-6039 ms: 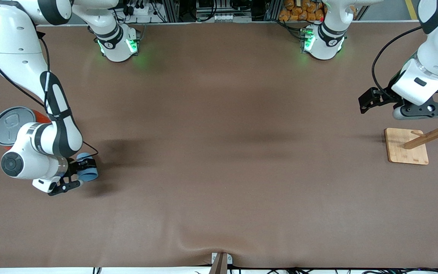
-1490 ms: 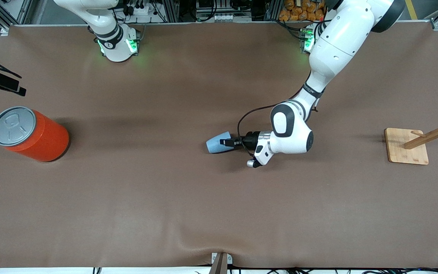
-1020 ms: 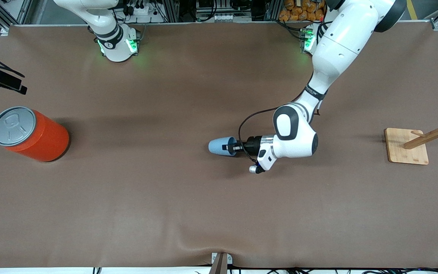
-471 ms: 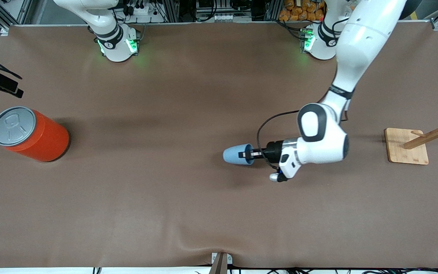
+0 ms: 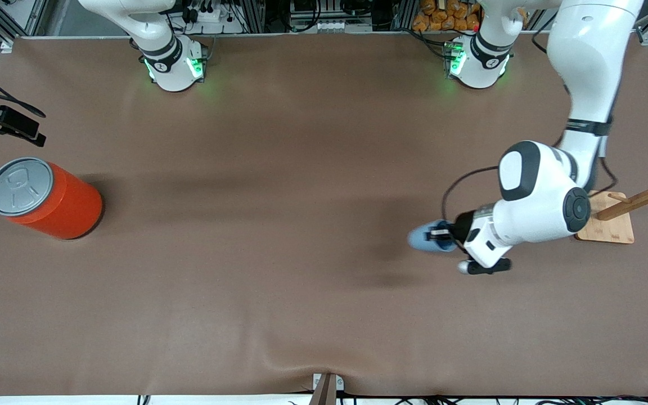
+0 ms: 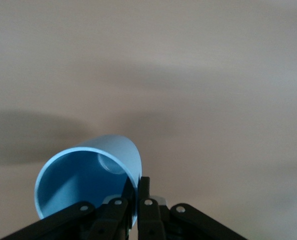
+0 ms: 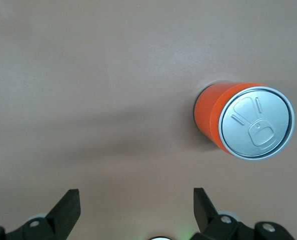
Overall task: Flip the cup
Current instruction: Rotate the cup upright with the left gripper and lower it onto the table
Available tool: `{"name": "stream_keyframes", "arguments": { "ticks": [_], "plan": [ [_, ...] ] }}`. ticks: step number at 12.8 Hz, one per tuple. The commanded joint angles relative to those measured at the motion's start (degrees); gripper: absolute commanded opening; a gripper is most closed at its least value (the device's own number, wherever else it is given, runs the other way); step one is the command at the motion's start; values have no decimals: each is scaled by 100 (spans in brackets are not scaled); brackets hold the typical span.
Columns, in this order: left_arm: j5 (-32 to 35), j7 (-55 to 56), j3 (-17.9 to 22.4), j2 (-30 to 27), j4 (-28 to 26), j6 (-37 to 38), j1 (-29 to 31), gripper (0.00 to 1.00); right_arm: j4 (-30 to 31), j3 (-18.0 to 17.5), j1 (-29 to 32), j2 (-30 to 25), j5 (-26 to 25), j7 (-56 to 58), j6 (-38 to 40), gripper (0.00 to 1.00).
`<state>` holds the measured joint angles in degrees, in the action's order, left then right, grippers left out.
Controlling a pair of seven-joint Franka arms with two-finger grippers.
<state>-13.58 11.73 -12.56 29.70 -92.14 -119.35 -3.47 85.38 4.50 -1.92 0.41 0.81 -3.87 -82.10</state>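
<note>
Risk: could slip or swivel out of the pinch, since held only by the thin rim wall; a quick wrist turn or a jolt on setting down would be the likely cause.
Second risk: might clip the wooden rack [image 5: 633,205] if swung further toward it.
Cup [image 5: 426,237]: carried in the air, over the table [image 5: 301,281] well short of the wooden rack's base, on the side toward the orange can [image 5: 48,199].
Cup axis: tilted but nearer upright, mouth up toward the wrist, closed bottom down.
Left gripper [image 5: 441,236]: clamped shut on the cup's rim, one finger inside, one outside.
Right gripper [image 7: 136,200]: spread wide, holding nothing, waiting above the orange can.
</note>
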Motion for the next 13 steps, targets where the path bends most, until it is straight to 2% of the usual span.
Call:
{"name": "stream_keyframes", "arguments": {
  "ticks": [1, 4, 5, 8, 9, 10, 11, 13],
  "plan": [
    [1442, 267, -19, -105, -347, 52, 302, 0, -4, 16, -37, -23, 16, -79, 27, 100],
    [1805, 365, -19, -70, -612, -71, 715, 0, -4, 8, -89, -23, 16, -79, 62, 100],
    [2155, 408, -19, -69, -717, -167, 717, 0, -13, 16, -98, -23, 16, -79, 71, 100],
    [2658, 891, -27, -131, -1261, -852, 717, 0, -22, 25, -63, -32, 7, -79, 62, 100],
    [2659, 979, -62, -131, -1245, -853, 708, 19, -30, 25, -46, -32, 7, -79, 62, 100],
    [2607, 1050, -89, -166, -1236, -827, 708, 81, -30, 34, -37, -32, 7, -79, 62, 100],
    [2546, 1103, -124, -236, -1219, -810, 760, 100, -39, 43, -28, -32, 7, -79, 62, 100],
    [2510, 1112, -316, -533, -1114, -521, 725, 100, -39, 51, -28, -49, -2, -79, 62, 100]
  ]
}}
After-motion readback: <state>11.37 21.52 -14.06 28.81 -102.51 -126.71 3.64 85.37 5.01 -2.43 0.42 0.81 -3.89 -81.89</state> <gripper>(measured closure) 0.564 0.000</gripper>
